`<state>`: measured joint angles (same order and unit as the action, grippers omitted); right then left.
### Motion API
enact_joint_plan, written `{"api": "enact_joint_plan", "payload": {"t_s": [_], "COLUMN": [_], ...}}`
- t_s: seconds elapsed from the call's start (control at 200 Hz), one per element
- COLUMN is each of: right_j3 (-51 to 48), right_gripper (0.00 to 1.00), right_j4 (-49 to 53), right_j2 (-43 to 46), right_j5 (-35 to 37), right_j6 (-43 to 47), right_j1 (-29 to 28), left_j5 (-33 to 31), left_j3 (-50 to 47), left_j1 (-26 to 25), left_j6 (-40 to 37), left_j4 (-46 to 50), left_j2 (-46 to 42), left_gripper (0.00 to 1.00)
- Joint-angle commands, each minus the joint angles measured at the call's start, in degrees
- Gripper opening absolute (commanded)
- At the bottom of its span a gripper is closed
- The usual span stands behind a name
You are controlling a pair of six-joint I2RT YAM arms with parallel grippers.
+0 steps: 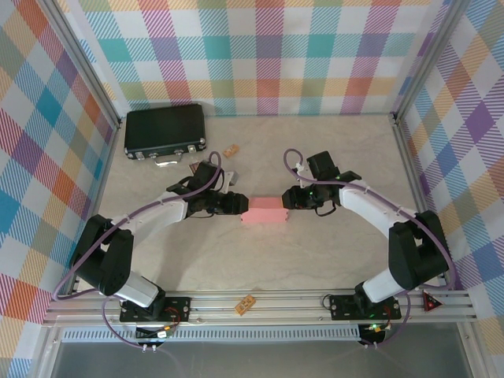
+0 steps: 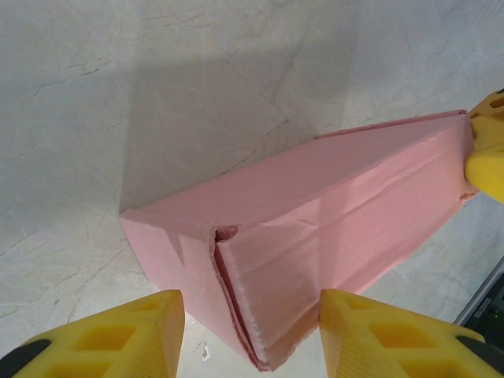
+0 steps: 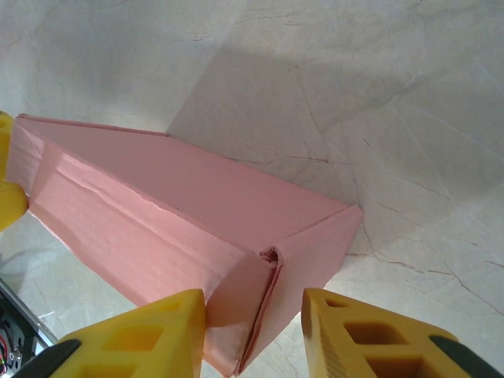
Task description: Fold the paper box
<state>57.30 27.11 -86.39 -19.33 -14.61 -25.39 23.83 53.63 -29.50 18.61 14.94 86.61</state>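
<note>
Paper box (image 1: 264, 211): salmon-pink card, folded into a closed flat rectangular form. Lying at mid-table on the pale marbled table (image 1: 315, 260), long axis running left to right. Creased and slightly buckled along the long edges. End flaps tucked in, with a seam and a small notch visible at each end in the wrist views.

Left gripper (image 1: 242, 208): at the box's left end, arm reaching in from the near left. Jaws apart, with the yellow fingers (image 2: 118, 335) straddling that end of the box. Not clamped; a narrow gap visible beside one finger.

Right gripper (image 1: 289, 202): at the box's right end, arm reaching in from the near right. Jaws apart, with the yellow fingers (image 3: 370, 331) on either side of the box end. One finger against the box's side, the other just clear of it.

Black case (image 1: 165, 130): hard shell with a metal handle, flat at the far left of the table, well apart from the box.

Tan block (image 1: 231, 150): small, on the table just right of the case.

Second tan block (image 1: 246, 304): on the near metal rail (image 1: 299, 298), between the two arm bases.
</note>
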Motion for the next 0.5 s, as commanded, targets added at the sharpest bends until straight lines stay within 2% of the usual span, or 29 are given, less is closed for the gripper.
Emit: {"api": "enact_joint_plan", "payload": {"t_s": [0.0,0.25,0.495], "right_j3": [-3.3,-2.3,4.6], "right_gripper": [0.38,0.41,0.59], "right_j4": [4.0,6.0,8.4], "right_j2": [-0.2,0.4,3.2], "right_j5": [3.0,5.7,9.8], "right_j6": [-0.5,-0.1,7.0], "right_j1": [-1.0,-1.0,-1.1], "left_j5": [-0.2,0.0,0.8], "left_j3": [1.6,2.7,3.4], "left_j1": [-0.2,-0.1,-0.2], "left_j6": [-2.3,-3.7,-4.3], "left_j4": [4.0,4.0,3.9], "left_j2": [2.9,3.9,4.8], "left_gripper": [0.45,0.43,0.43]}}
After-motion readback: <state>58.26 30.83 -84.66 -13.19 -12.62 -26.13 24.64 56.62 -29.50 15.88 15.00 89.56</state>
